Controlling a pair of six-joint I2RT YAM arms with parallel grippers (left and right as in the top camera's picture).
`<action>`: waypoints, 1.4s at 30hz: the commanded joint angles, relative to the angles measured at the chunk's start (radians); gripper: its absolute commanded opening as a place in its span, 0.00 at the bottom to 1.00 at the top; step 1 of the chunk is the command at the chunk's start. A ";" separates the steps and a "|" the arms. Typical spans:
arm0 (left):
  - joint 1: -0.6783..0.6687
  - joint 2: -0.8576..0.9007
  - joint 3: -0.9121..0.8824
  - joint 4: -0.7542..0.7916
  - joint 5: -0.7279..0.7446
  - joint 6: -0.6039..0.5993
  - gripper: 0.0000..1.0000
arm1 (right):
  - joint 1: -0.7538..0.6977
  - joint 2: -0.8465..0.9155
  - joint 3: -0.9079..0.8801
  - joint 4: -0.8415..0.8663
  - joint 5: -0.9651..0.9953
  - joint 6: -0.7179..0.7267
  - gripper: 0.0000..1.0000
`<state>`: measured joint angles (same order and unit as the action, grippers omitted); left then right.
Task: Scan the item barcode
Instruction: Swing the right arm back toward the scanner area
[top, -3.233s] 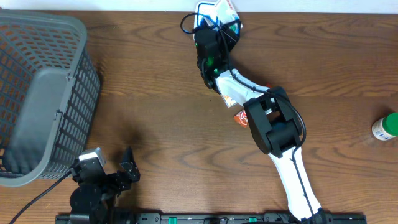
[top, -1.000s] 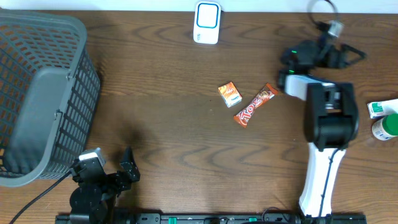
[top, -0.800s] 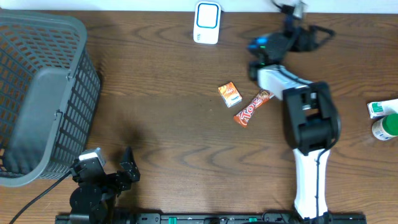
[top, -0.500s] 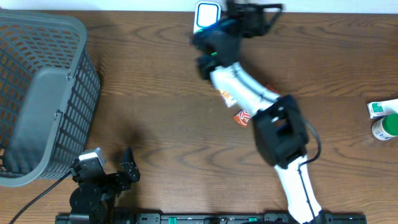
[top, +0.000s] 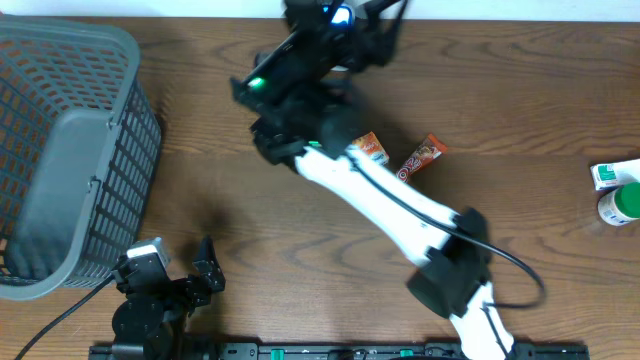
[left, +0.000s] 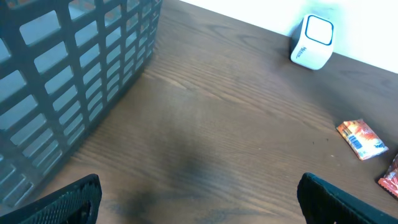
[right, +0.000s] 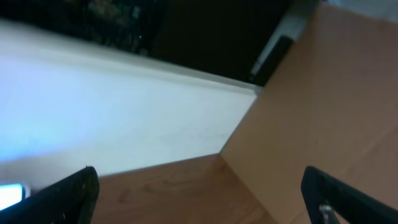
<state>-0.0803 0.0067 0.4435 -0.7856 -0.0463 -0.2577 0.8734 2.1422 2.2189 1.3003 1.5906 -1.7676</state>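
Note:
The white scanner (left: 313, 42) with a blue face stands at the table's back edge. In the overhead view my right arm covers most of it. A small orange packet (top: 372, 148) and a red-orange candy bar (top: 423, 155) lie mid-table, and both also show in the left wrist view, the packet (left: 362, 138) and the bar (left: 390, 177). My right gripper (top: 352, 24) is raised over the back edge near the scanner, open and holding nothing. Its wrist view (right: 199, 202) shows wall, wood, a cardboard panel and the scanner's lit edge. My left gripper (top: 203, 272) rests open at the front left, its fingers wide apart (left: 199, 199).
A grey slatted basket (top: 70, 150) fills the left side. A green-capped bottle (top: 620, 204) and a white-green box (top: 612, 173) sit at the far right edge. My right arm (top: 390, 200) stretches diagonally across the table's middle.
My right arm has swung from the back right corner leftward along the back edge, now over the scanner. Its jaws are now open and empty. The left arm has not moved.

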 joint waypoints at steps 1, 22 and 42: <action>-0.003 -0.001 -0.001 0.000 0.009 0.013 0.98 | -0.004 -0.132 0.124 -0.081 -0.051 0.028 0.99; -0.003 -0.001 -0.001 0.000 0.009 0.013 0.98 | -0.205 -0.391 0.205 -2.285 -1.190 1.753 0.95; -0.003 -0.001 -0.001 0.000 0.009 0.013 0.98 | -0.552 0.052 0.205 -2.933 -1.728 1.866 0.96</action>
<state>-0.0803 0.0067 0.4416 -0.7860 -0.0425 -0.2577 0.3271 2.1185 2.4222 -1.6272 -0.0338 0.0872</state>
